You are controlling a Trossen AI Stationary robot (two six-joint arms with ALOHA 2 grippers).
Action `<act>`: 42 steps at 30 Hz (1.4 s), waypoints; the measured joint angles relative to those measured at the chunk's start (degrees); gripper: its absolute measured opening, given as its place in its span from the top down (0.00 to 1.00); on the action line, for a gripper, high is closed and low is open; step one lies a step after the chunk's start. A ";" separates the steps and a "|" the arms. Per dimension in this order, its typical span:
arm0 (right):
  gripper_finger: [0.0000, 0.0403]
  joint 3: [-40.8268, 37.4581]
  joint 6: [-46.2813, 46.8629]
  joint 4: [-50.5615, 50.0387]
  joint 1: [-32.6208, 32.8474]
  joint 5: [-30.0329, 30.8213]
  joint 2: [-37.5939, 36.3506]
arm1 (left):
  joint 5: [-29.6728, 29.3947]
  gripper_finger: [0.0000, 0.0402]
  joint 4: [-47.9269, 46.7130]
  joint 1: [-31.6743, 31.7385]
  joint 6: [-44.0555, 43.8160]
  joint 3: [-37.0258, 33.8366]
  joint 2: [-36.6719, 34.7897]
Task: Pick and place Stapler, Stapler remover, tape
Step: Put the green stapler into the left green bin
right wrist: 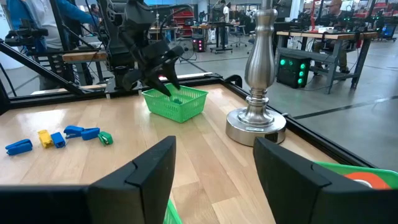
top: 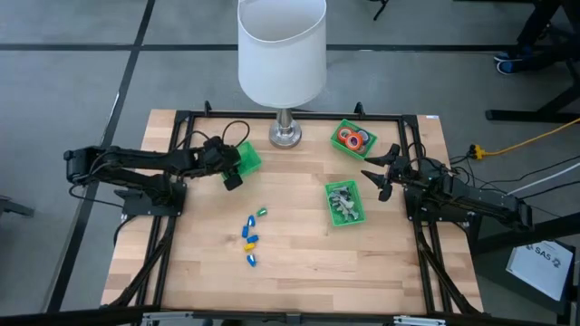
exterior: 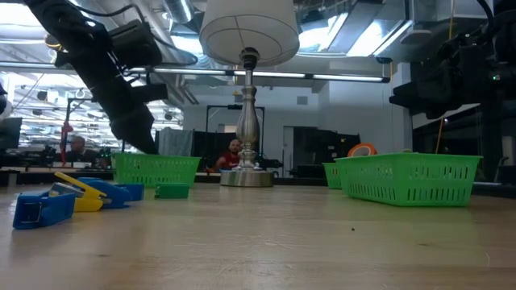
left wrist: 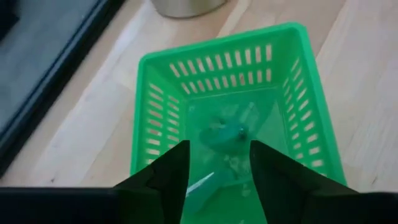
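- The left gripper (top: 237, 172) hangs over the green bin (top: 246, 157) that sits left of the lamp base (top: 285, 136), near the tabletop's (top: 299, 263) back edge. In the left wrist view its jaws stand apart above the bin's floor, with nothing between them, and a pale green-tinted item (left wrist: 225, 132) lies inside the bin; what it is I cannot tell.
- In front of the lamp base and a little left, a loose cluster of small blue and yellow staplers (top: 251, 237) lies on the bare wood, with one green piece (top: 263, 213) at its back end.
- Right of the lamp base, a second green bin (top: 353, 139) holds the tape rolls (top: 351, 139), red and orange rings.
- In front of that bin, a third green bin (top: 345, 203) holds silvery-grey claw-shaped staple removers (top: 343, 199).
- The right gripper (top: 377, 172) waits farthest right of the lamp base, between the two right-hand bins, its jaws spread wide and empty.
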 joint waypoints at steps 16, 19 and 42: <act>0.45 0.00 -0.02 0.00 0.00 0.00 0.00 | -3.19 0.52 0.37 -12.11 3.01 0.00 -8.76; 0.45 0.00 -0.02 0.00 -0.01 0.01 0.00 | -3.10 0.53 2.30 -15.58 3.18 0.00 -9.59; 0.45 0.00 -0.01 0.00 -0.02 0.01 0.00 | 0.31 0.53 20.54 -33.73 -3.32 0.00 2.64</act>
